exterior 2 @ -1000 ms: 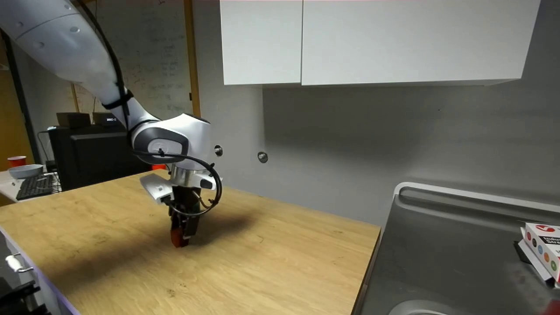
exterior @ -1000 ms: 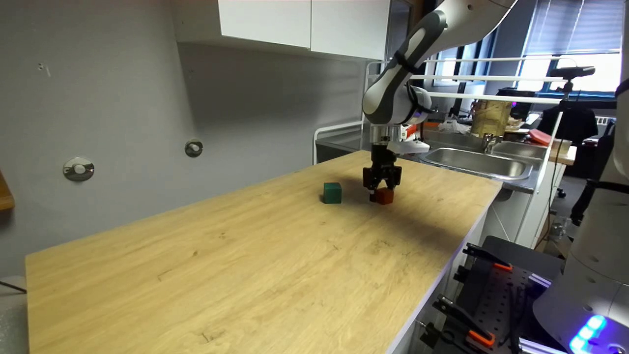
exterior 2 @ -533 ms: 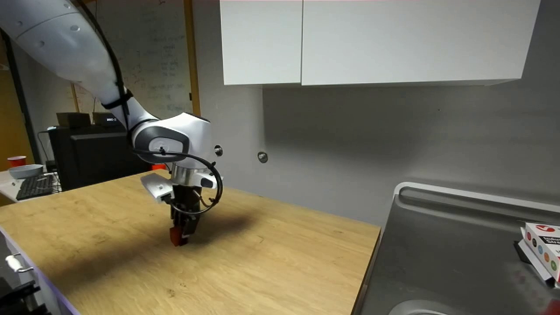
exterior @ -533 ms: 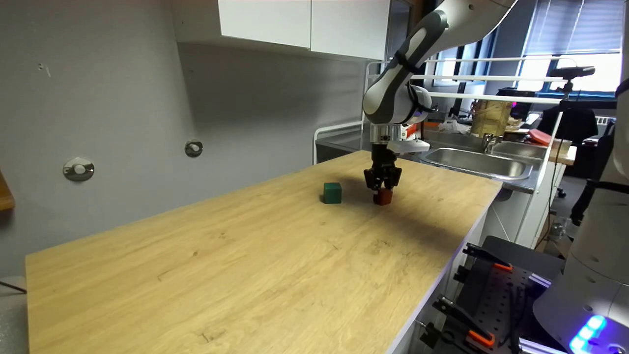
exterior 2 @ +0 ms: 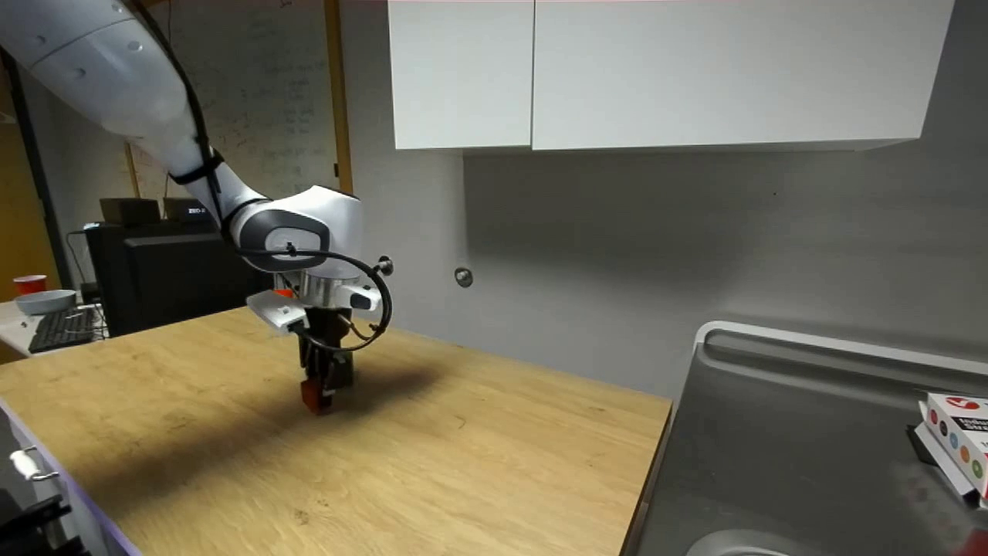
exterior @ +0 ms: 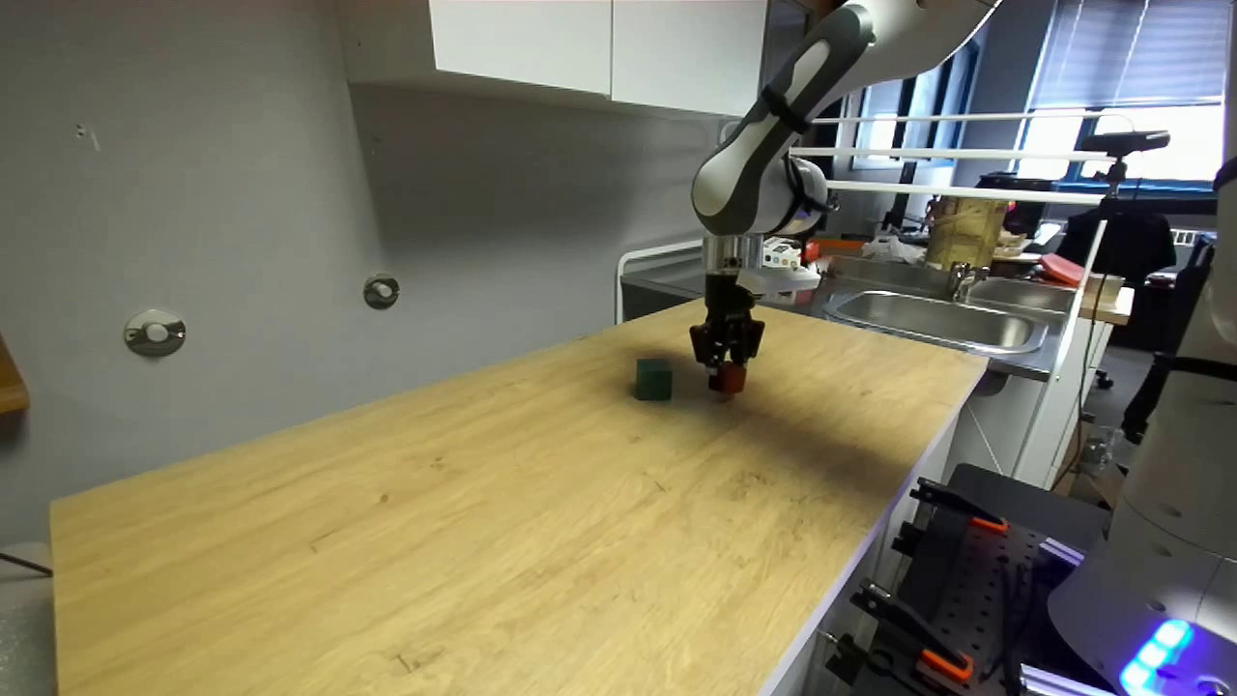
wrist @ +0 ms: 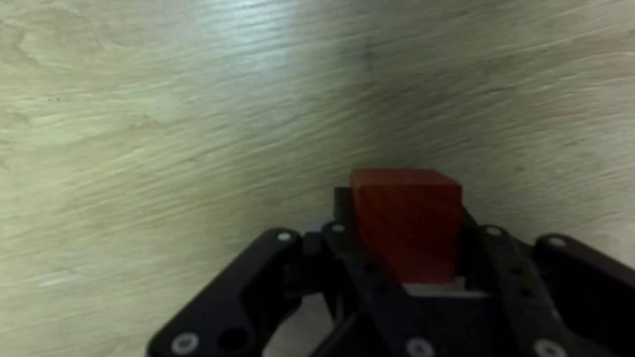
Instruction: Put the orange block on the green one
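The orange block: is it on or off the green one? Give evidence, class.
Off. An exterior view shows the orange block held in the gripper, apart from the green one, not atop it.

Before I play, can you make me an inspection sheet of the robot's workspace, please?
Surface: light wood table, small dark marks, partly shaded.
Job things: orange block held, seemingly just off the table; green block standing on the table, orange block not on it yet.
Clutter: box on the metal counter; red cup, bowl and keyboard beyond the table.
Claw: closed on the orange block from both sides.
Cables: black cable looping near the claw.
Surroundings: grey wall, white cabinets, sink.
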